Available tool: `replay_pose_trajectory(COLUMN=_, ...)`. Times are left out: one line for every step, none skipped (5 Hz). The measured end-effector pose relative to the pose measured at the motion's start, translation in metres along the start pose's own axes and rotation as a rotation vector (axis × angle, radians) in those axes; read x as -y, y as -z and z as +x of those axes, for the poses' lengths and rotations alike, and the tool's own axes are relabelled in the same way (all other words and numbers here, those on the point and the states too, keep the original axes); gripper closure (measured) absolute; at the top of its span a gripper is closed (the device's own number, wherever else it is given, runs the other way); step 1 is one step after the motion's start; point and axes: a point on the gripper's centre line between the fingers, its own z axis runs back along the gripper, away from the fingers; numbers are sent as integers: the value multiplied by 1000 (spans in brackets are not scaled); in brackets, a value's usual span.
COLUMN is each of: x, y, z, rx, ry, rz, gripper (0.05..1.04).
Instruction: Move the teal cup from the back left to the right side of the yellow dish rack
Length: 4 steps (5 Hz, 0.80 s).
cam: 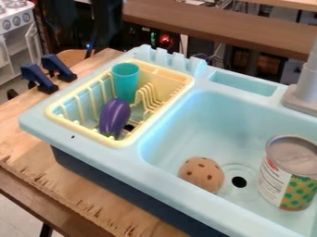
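Note:
The black arm and its gripper (108, 28) form a dark upright shape at the top left, behind the sink's back left corner and apart from the toys. In the yellow dish rack (184, 82), a teal cup (126, 78) stands upright toward the back. A purple eggplant (115, 116) leans at a slant in front of the cup. The light blue sink basin (176, 121) holds a tan ball with brown spots (202, 174) left of the drain. At the basin's right, a large can (286, 178) with a white and green label stands tilted.
Two dark blue clamp-like pieces (48, 75) sit at the wooden table's (25, 135) left edge. A grey faucet (304, 87) rises at the right. Low upright prongs (166, 58) line the sink's back rim. A brown shelf (223, 24) crosses behind.

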Motion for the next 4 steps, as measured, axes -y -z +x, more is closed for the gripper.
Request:
replay_pose_trajectory(x=-28, y=6, z=34, rx=3, ry=18, rz=-17, gripper=81)
replay_pose_trajectory(x=-53, y=12, z=56, rx=20, ry=5, rz=-47, gripper=81)
replay_pose_trajectory(x=-71, y=26, z=68, rx=17, ry=38, rz=-95, gripper=81)
replay_pose_trajectory(x=-77, y=36, z=70, rx=7, ry=68, rz=-106, gripper=81)
